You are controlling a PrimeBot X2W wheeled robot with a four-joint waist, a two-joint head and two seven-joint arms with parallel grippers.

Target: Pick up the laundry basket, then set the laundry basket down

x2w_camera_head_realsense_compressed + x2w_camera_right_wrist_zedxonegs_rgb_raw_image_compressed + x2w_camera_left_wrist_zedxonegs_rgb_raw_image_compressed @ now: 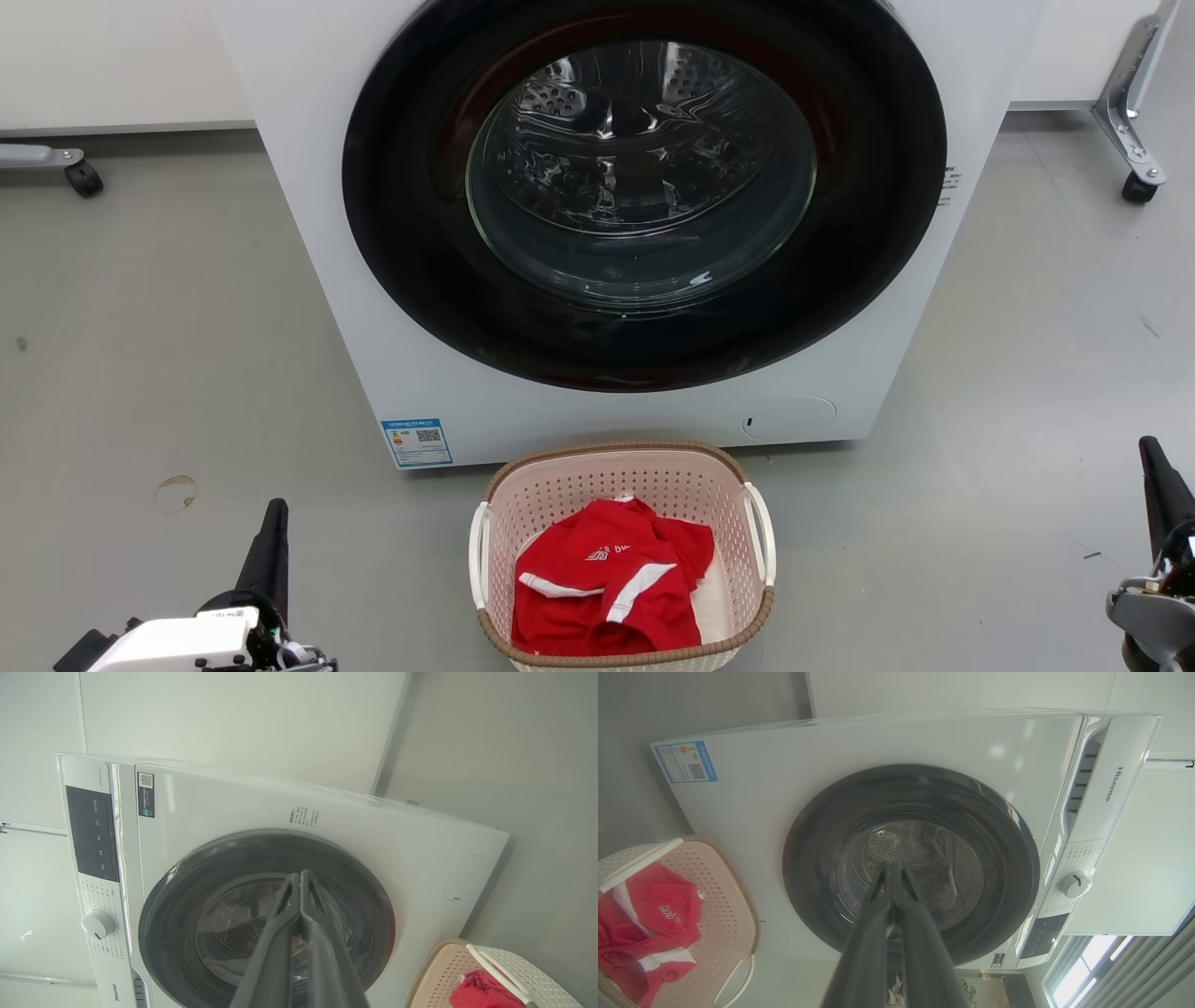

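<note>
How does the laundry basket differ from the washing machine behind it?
The laundry basket is small, pale pink and perforated; the washing machine is far larger, white and smooth. The basket is open on top, holding a red garment; the machine's glass door is shut. Both stand on the grey floor.

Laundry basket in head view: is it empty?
No, a crumpled red garment with white stripes lies inside the pale pink perforated plastic laundry basket with the brown woven-look rim.
</note>
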